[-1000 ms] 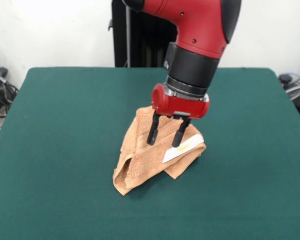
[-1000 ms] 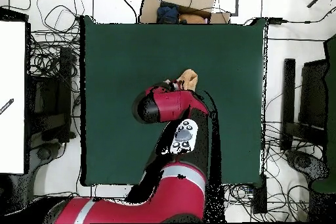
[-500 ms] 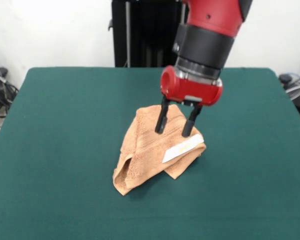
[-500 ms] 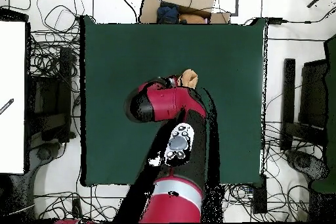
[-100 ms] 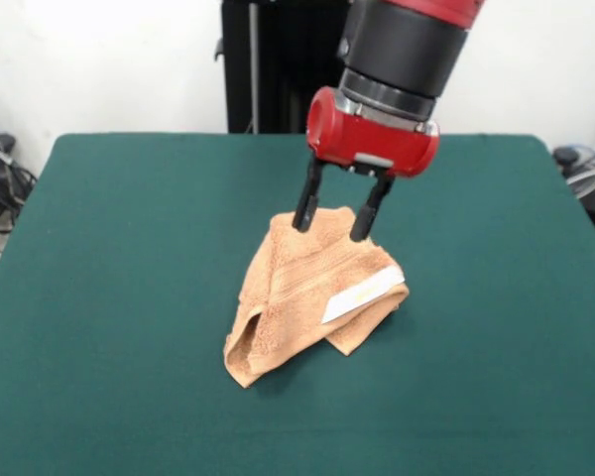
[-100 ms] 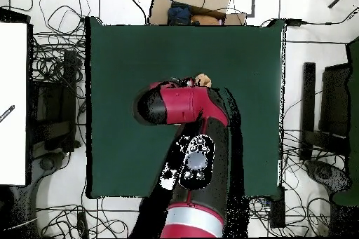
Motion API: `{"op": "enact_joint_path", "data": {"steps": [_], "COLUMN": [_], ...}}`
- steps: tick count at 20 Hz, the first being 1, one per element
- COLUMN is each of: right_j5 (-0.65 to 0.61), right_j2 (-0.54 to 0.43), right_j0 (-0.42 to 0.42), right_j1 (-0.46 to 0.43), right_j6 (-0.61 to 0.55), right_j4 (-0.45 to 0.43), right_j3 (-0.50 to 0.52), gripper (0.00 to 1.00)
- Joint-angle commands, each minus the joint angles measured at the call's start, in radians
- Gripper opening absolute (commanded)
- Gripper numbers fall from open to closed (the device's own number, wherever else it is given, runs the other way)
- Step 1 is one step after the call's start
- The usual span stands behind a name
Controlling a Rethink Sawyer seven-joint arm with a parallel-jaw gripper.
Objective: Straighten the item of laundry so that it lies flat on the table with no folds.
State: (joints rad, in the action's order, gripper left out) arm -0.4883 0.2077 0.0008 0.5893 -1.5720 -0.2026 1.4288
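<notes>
My claw (image 5: 333, 215) hangs open and empty well above the towel (image 5: 312, 296), which lies bunched and folded near the middle of the table (image 5: 99, 297), its white tag (image 5: 362, 293) at its 3 o'clock edge, so I judge a careless pinch could grab two layers and drag the folds along.

White wall (image 5: 99, 59) behind. Black upright stand (image 5: 268, 69) against it. Cables (image 6: 49, 61) tangle over pale floor (image 6: 301, 47); cardboard box (image 6: 200, 1) at one edge. Even light.
</notes>
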Motion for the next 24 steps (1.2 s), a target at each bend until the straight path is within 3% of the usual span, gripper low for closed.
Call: {"op": "enact_joint_path", "data": {"steps": [1, 5, 9, 13, 16, 20, 24], "right_j5": [-0.181, -0.166, -0.127, 0.038, 0.118, 0.128, 0.144], "right_j2": [-0.129, -0.168, -0.219, -0.301, -0.342, -0.309, -0.229], "right_j0": [-0.032, -0.058, -0.104, -0.229, -0.296, -0.272, -0.177], "right_j1": [-0.036, -0.025, 0.027, 0.226, 0.339, 0.376, 0.280], "right_j6": [-0.056, -0.043, -0.045, -0.015, -0.007, -0.070, -0.157], "right_j4": [0.056, 0.068, 0.109, 0.136, 0.125, 0.087, 0.059], "right_j3": [-0.061, -0.027, 0.084, 0.415, 0.578, 0.610, 0.522], "gripper": [1.00, 1.00, 1.00, 1.00, 1.00, 1.00, 1.00]}}
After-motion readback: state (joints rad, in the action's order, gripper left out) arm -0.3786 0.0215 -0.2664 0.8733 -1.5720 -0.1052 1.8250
